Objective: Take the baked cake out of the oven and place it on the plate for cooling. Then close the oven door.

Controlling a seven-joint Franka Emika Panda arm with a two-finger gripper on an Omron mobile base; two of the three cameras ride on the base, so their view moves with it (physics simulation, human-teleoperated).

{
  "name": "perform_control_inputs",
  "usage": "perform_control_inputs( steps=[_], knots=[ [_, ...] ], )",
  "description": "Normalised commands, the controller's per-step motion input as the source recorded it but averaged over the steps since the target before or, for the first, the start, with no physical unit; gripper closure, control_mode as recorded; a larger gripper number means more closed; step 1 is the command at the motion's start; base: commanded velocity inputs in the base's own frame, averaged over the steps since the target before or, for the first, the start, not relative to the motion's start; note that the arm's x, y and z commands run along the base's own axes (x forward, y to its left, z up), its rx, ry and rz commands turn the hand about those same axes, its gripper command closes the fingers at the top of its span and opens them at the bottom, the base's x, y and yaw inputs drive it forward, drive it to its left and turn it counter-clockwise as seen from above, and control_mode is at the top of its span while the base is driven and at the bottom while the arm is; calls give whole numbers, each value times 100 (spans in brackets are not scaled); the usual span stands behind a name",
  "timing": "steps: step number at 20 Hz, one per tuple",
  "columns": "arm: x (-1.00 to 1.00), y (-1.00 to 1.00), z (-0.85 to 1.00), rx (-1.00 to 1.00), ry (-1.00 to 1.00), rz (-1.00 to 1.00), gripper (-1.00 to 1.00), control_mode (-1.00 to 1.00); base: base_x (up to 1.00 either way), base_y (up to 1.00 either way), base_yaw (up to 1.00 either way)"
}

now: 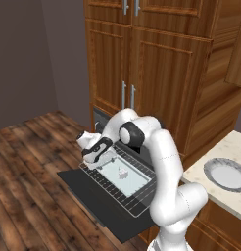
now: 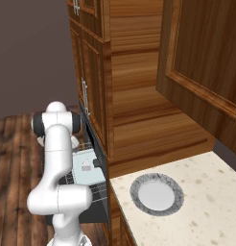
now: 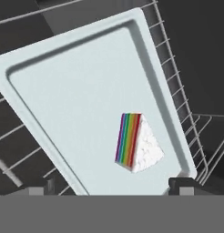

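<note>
Hovering w/ jaws wide apart, gripper (image 1: 104, 159) sits just above baked cake (image 3: 137, 143), lined up for a grab. Cake rests on baking tray (image 3: 73, 91) on pulled-out rack (image 1: 137, 205), so it's reachable.

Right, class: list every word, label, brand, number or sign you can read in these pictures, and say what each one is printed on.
None can be read.
The baked cake shows rainbow stripes on its cut side, no lettering.
The baking tray, the plate and the cabinet doors are unmarked.
The oven front is mostly hidden by the arm; any display there is too small to read.
</note>
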Motion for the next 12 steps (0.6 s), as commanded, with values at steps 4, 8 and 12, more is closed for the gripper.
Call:
perform_control_inputs(
  steps=[4,8,12],
  knots=[
    [21,-28,-11,0,-10,-3,-100,-100,0,0,0],
    [-1,-32,-27,0,-5,0,-100,-100,0,0,0],
    [-2,-30,-25,0,-5,-2,-100,-100,0,0,0]
  ],
)
